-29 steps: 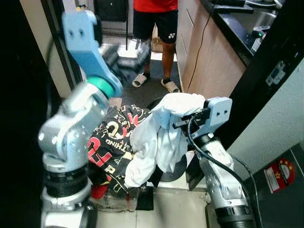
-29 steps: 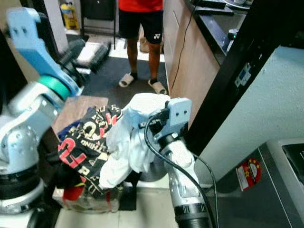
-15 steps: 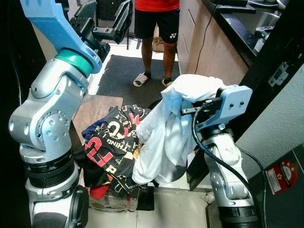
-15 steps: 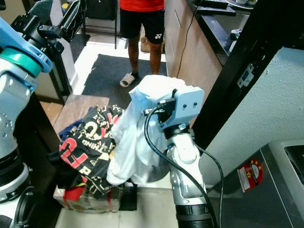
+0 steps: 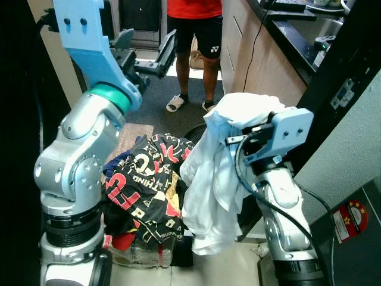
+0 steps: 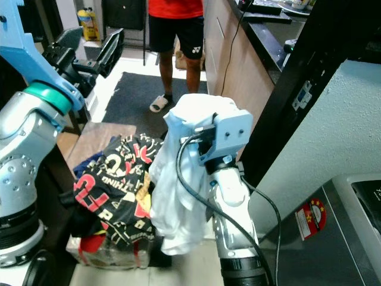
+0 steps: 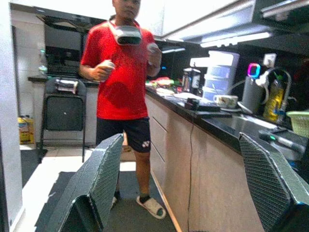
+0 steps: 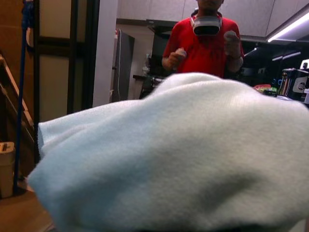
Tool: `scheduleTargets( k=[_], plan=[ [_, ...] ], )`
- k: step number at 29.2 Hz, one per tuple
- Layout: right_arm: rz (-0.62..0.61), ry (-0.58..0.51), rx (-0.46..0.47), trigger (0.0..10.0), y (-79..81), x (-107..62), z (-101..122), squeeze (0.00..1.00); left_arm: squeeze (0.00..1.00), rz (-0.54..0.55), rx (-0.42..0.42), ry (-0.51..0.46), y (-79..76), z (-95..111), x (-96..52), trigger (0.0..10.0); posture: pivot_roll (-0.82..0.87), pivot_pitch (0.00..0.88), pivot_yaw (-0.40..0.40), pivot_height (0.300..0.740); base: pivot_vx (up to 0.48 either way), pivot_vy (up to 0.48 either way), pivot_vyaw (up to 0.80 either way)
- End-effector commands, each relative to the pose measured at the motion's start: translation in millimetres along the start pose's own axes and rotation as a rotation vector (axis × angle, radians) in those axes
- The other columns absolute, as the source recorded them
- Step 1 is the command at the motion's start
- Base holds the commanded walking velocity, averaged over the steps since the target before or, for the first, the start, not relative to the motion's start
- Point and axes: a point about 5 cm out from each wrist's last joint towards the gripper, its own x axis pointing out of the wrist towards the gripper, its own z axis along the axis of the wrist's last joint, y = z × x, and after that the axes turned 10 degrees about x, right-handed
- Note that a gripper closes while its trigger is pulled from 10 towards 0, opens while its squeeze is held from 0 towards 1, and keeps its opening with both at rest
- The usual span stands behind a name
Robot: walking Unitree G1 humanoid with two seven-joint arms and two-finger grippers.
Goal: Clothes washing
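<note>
The right gripper [image 5: 238, 138] is clenched on a white garment [image 5: 217, 173], which drapes over it and hangs straight down, long axis vertical, its lower end dangling just beside the pile of dark printed clothes [image 5: 143, 185] heaped in a basket [image 5: 140, 253] on the floor. The left gripper [image 5: 146, 56] is raised high with its fingers spread and nothing between them, well apart from the laundry. Beyond stands a person [image 6: 175, 36] in a red shirt. The right arm carries the load; a washer's grey lid [image 6: 357, 208] lies to its right.

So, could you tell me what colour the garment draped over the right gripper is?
The garment is white, clearest in the left eye view.
</note>
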Motion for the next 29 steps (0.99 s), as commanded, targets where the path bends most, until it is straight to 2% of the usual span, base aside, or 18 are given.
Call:
scheduleTargets(
  k=[1, 4, 6, 7, 8, 9, 11, 12, 17, 19, 24, 29],
  plan=[
    [0.016, -0.008, -0.047, 10.0, -1.3, -2.5, 0, 0.0, 0.0, 0.01, 0.009, -0.016, 5.3, 3, -0.7, 10.0, 0.16, 0.0, -0.018, 0.74, 0.0, 0.0, 0.0],
    [0.038, -0.001, -0.071, 10.0, -4.8, -1.1, 1, 0.0, 0.0, 0.027, 0.025, -0.032, 10.4, 5, -0.5, 10.0, 0.16, 0.0, -0.034, 0.74, 0.0, 0.0, 0.0],
    [0.033, -0.048, -0.072, 10.0, -15.6, 16.0, 15, 0.0, 0.0, 0.032, 0.058, -0.039, 10.4, 3, 0.0, 10.0, 0.15, 0.0, -0.035, 0.74, 0.0, 0.0, 0.0],
    [0.033, -0.048, -0.072, 10.0, -15.6, 16.0, 15, 0.0, 0.0, 0.032, 0.058, -0.039, 10.4, 3, 0.0, 10.0, 0.15, 0.0, -0.035, 0.74, 0.0, 0.0, 0.0],
    [0.008, -0.124, -0.072, 10.0, -20.7, 34.2, 35, 0.0, 0.0, 0.026, 0.069, -0.029, 7.1, -3, 0.3, 10.0, 0.14, 0.0, -0.031, 0.74, 0.0, 0.0, 0.0],
    [0.008, -0.124, -0.072, 10.0, -20.7, 34.2, 35, 0.0, 0.0, 0.026, 0.069, -0.029, 7.1, -3, 0.3, 10.0, 0.14, 0.0, -0.031, 0.74, 0.0, 0.0, 0.0],
    [-0.05, -0.276, -0.088, 10.0, -28.2, 64.1, 77, 0.0, 0.0, 0.013, 0.082, -0.009, 0.9, -13, 0.5, 10.0, 0.14, 0.0, -0.026, 0.74, 0.0, 0.0, 0.0],
    [-0.068, -0.322, -0.097, 10.0, -30.4, 71.2, 90, 0.0, 0.0, 0.009, 0.086, -0.002, -0.7, -16, 0.4, 10.0, 0.14, 0.0, -0.026, 0.74, 0.0, 0.0, 0.0],
    [-0.078, -0.341, -0.129, 10.0, -34.0, 74.0, 100, 0.0, 0.0, 0.009, 0.104, 0.018, -2.2, -26, -0.2, 10.0, 0.14, 0.0, -0.034, 0.74, 0.0, 0.0, 0.0],
    [-0.096, -0.29, -0.13, 10.0, -35.6, 66.7, 89, 0.0, 0.0, 0.009, 0.111, 0.04, -4.6, -35, -1.5, 10.0, 0.14, 0.0, -0.031, 0.74, 0.0, 0.0, 0.0],
    [-0.108, -0.256, -0.136, 10.0, -36.0, 59.3, 81, 0.0, 0.0, 0.002, 0.106, 0.051, -7.7, -39, -2.3, 10.0, 0.12, 0.0, -0.018, 0.74, 0.0, 0.0, 0.0],
    [-0.137, -0.213, -0.162, 10.0, -46.5, 40.5, 74, 0.0, 0.0, -0.07, 0.085, 0.072, -22.5, -54, 4.8, 10.0, 0.02, 0.0, 0.072, 0.74, 0.0, 0.0, 0.0]
  ],
)
